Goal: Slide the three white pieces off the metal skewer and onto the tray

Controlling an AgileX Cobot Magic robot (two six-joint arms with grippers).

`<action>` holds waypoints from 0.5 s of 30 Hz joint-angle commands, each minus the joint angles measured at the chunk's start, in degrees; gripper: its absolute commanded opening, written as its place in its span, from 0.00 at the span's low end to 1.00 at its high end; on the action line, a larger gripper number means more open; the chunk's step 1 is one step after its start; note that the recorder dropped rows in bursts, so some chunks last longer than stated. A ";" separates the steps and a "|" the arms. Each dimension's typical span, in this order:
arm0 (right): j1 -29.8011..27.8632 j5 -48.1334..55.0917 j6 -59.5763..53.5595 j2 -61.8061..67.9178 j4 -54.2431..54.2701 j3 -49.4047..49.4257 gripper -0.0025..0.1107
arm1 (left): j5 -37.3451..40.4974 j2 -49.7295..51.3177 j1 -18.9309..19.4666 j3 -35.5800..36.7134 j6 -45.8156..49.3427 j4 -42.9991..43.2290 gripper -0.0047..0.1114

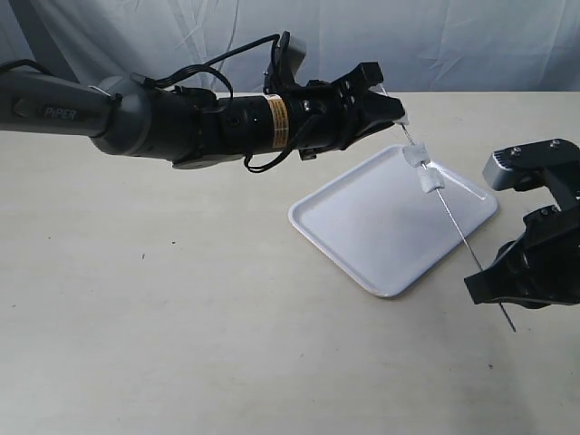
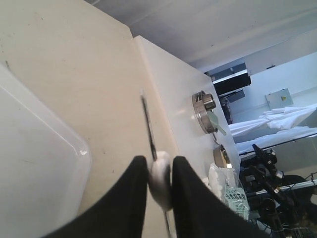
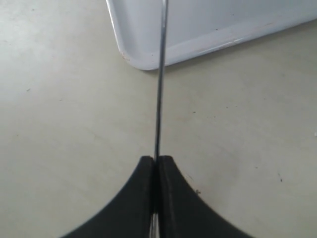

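The thin metal skewer (image 1: 458, 231) slants over the white tray (image 1: 362, 236), held at both ends. My left gripper (image 1: 401, 116) reaches across to its upper end and is shut on one white piece (image 2: 161, 176) threaded on the rod (image 2: 147, 124). Two more white pieces (image 1: 414, 156) (image 1: 430, 181) sit close together on the skewer just below it, above the tray's far corner. My right gripper (image 1: 485, 276) is shut on the skewer's lower part (image 3: 159, 89), just off the tray's near edge (image 3: 148, 62); the tip pokes out past it.
The beige table (image 1: 181, 317) lies bare around the tray. A pale curtain (image 1: 453, 36) hangs behind. Beyond the table edge, the left wrist view shows metal pots (image 2: 205, 111) and a plastic bag (image 2: 225, 186).
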 commanded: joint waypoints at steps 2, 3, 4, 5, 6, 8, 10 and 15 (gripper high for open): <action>0.37 -0.38 -0.77 -0.28 -0.01 0.29 0.02 | 0.89 0.12 -0.26 -0.39 0.29 1.37 0.04; 0.37 -0.38 -0.77 -0.28 -0.01 0.29 0.02 | 1.01 0.12 -0.26 -0.39 0.29 1.47 0.04; 0.37 -0.38 -0.77 -0.28 -0.01 0.29 0.02 | 1.15 0.12 -0.26 -0.39 0.29 1.47 0.04; 0.37 -0.38 -0.77 -0.28 -0.01 0.29 0.02 | 1.15 0.12 -0.26 -0.39 0.29 1.47 0.04; 0.37 -0.38 -0.77 -0.28 -0.01 0.29 0.02 | 1.26 0.12 -0.26 -0.39 0.29 1.47 0.04; 0.37 -0.38 -0.77 -0.32 -0.12 0.29 0.02 | 1.40 0.12 -0.26 -0.39 0.29 1.34 0.04; 0.37 -0.15 -0.77 -0.32 -0.10 0.29 0.02 | 1.38 0.12 -0.26 -0.39 0.42 1.34 0.04; 0.37 2.68 -0.77 -0.32 -0.10 0.29 0.02 | 0.08 0.12 -0.26 -1.17 1.66 -3.04 0.04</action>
